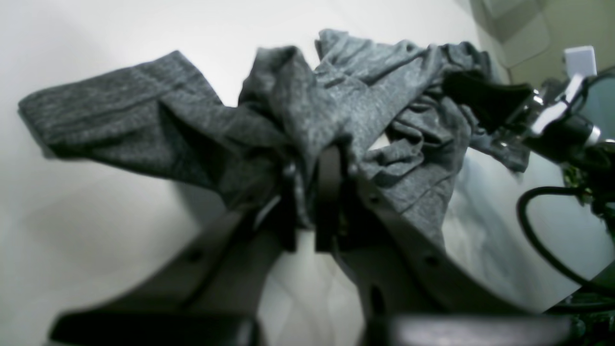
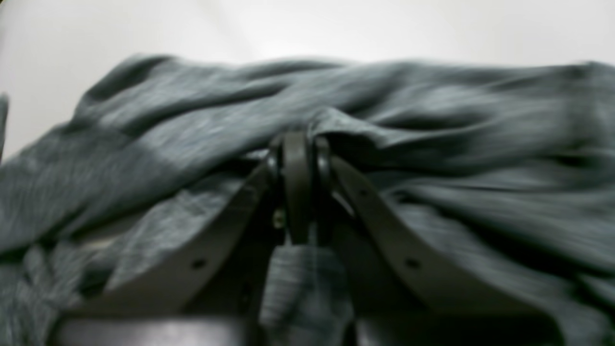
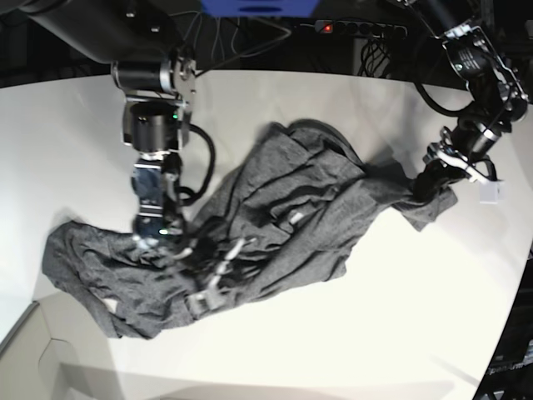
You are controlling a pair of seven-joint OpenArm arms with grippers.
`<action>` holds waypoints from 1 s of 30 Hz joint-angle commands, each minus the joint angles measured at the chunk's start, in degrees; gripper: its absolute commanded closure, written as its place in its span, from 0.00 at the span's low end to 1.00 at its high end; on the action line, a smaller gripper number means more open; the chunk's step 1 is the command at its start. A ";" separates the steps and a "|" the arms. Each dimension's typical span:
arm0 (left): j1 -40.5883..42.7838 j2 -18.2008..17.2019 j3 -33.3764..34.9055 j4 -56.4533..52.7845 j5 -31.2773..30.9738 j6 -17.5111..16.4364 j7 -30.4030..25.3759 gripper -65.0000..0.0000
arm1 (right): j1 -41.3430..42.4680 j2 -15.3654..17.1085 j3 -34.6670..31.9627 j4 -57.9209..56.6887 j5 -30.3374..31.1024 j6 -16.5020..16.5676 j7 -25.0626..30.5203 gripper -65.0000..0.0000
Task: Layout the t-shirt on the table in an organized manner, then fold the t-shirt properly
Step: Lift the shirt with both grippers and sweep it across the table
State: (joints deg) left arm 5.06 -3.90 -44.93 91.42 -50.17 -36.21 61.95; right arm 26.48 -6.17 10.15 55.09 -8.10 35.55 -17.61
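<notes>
t-shirt (image 3: 275, 217) bunched mid-frame, wrist views blurred | left gripper (image 1: 312, 192) pinches cloth | right gripper (image 2: 298, 158) clamped on fold | table (image 3: 350, 333)

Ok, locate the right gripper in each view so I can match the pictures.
Left wrist: the right gripper is upper right, dark, shut on the t-shirt.
Right wrist: bottom centre, jaws pinching a shirt fold.
Base: lower left of centre, on the bunched cloth.
Shared landmark: the t-shirt, stretched between both grippers on the white table.
</notes>
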 commanded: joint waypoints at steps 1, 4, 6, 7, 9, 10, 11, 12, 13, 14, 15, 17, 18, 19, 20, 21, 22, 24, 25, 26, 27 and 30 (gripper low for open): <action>-0.88 -0.45 -0.13 1.55 -1.56 -0.32 -1.07 1.00 | 1.08 0.50 0.97 3.15 2.52 0.01 1.74 1.00; -1.76 -0.19 -0.13 1.55 -1.65 -0.32 -0.99 1.00 | -1.29 2.61 3.08 12.03 5.86 0.01 -0.46 1.00; -2.03 -0.10 -0.04 1.64 -1.74 -0.32 -0.99 1.00 | -3.49 3.84 3.34 18.54 7.70 0.01 -2.92 1.00; -2.55 -0.10 0.75 1.64 -2.18 -0.32 -0.99 1.00 | -4.81 4.72 3.52 22.23 8.76 0.01 -3.98 1.00; -2.91 -0.10 2.07 1.64 -4.11 -0.32 -0.99 1.00 | -7.89 6.75 5.01 29.26 11.48 0.01 -5.91 1.00; -2.99 -0.10 2.95 1.64 -5.43 -0.32 -0.99 1.00 | -9.38 7.45 6.33 32.69 12.89 0.01 -7.14 1.00; -2.99 -0.10 3.83 1.64 -6.66 -0.32 -0.99 1.00 | -10.79 7.80 7.83 35.59 14.30 0.01 -8.20 1.00; -2.99 -0.01 4.71 1.64 -7.72 -0.32 -0.99 1.00 | -12.02 7.98 9.32 38.32 15.35 0.01 -9.16 1.00; -2.99 -0.01 5.67 1.64 -8.86 -0.32 -0.99 1.00 | -13.60 8.50 11.34 41.57 16.32 0.01 -10.04 1.00; -2.99 0.17 6.47 1.73 -9.56 -0.32 -0.99 1.00 | -14.92 8.86 13.28 44.03 17.20 0.01 -10.75 1.00; -2.99 0.87 7.26 1.73 -10.00 -0.32 -0.99 1.00 | -16.24 9.21 15.65 46.32 18.43 0.01 -11.19 1.00; -2.91 1.84 8.40 1.81 -10.44 -0.32 -0.81 1.00 | -18.61 9.82 20.13 49.92 21.07 0.01 -11.45 1.00; -2.91 2.01 9.19 1.99 -10.44 -0.32 -0.02 1.00 | -20.02 10.35 22.42 51.50 22.38 0.01 -11.45 1.00; -2.91 2.19 9.89 2.43 -10.44 -0.32 1.12 1.00 | -21.60 10.88 24.97 52.91 23.70 0.01 -11.45 1.00; -2.82 2.89 11.04 3.04 -10.44 -0.32 2.27 1.00 | -22.92 11.41 27.43 53.88 25.11 0.01 -11.45 1.00; -2.73 3.33 12.18 3.66 -10.44 -0.32 3.15 1.00 | -23.97 11.84 29.45 54.49 26.34 0.01 -11.45 1.00; -2.73 3.68 13.15 4.45 -10.44 -0.32 3.94 1.00 | -24.94 12.20 31.65 54.84 27.57 0.01 -11.45 1.00; -2.55 4.38 15.61 7.09 -10.44 -0.32 5.26 1.00 | -27.05 13.08 35.61 55.02 30.30 0.01 -11.45 1.00; -2.20 4.74 16.75 8.67 -10.44 -0.32 5.96 1.00 | -27.75 13.69 37.19 54.84 31.09 0.01 -11.45 1.00; -1.32 4.82 17.63 10.17 -10.44 -0.32 6.49 1.00 | -28.19 14.48 38.42 54.76 31.44 0.01 -11.45 1.00; -0.62 4.82 18.33 11.57 -10.44 -0.32 6.66 1.00 | -28.55 15.01 39.74 54.67 31.70 0.01 -11.45 1.00; 2.46 4.74 21.76 15.88 -10.44 -0.32 6.84 1.00 | -28.72 16.24 42.46 51.77 31.70 0.01 -11.45 1.00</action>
State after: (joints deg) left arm 8.08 0.95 -23.18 106.28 -58.92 -36.23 69.58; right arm -2.74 9.23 52.47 106.17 23.22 35.79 -30.22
